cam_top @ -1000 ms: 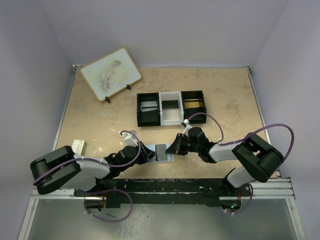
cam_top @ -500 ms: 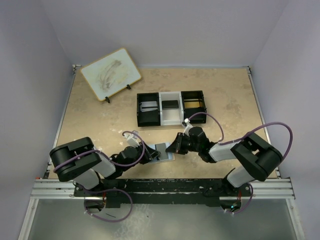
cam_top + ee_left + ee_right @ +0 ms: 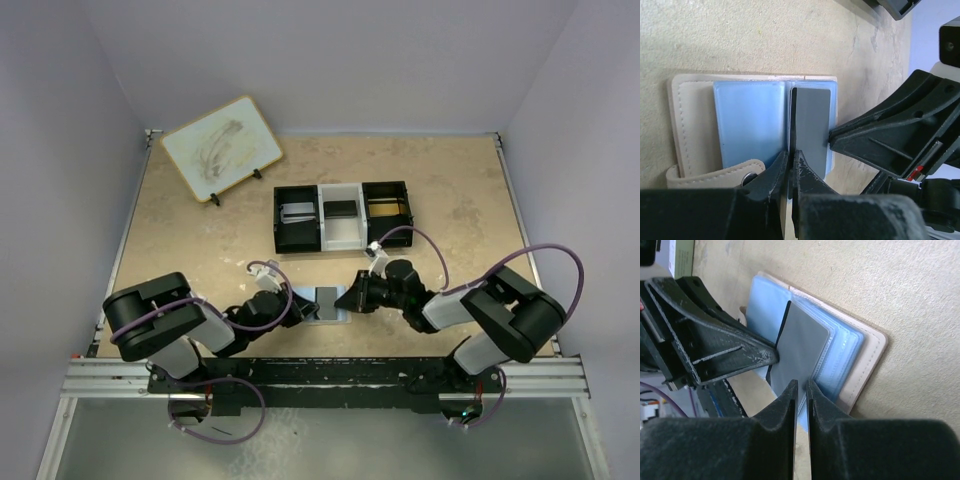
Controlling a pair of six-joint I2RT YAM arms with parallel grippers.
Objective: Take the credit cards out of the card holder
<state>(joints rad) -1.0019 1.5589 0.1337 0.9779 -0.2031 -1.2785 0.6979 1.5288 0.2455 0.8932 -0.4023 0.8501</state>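
My left gripper (image 3: 791, 156) is pinching the grey credit card (image 3: 812, 120) by its raised left edge, jaws pressed together on it. The card is sitting in the right half of the open card holder (image 3: 692, 115), which is lying on the table near its front edge, between my arms. My right gripper (image 3: 801, 386) is closed almost fully on the holder's right edge, apparently steadying it. I am judging the extraction as just starting. Next I should be drawing the card leftward out of its sleeve without dragging the holder.

light: even, diffuse | shadows: soft | wrist views: near foreground blurred
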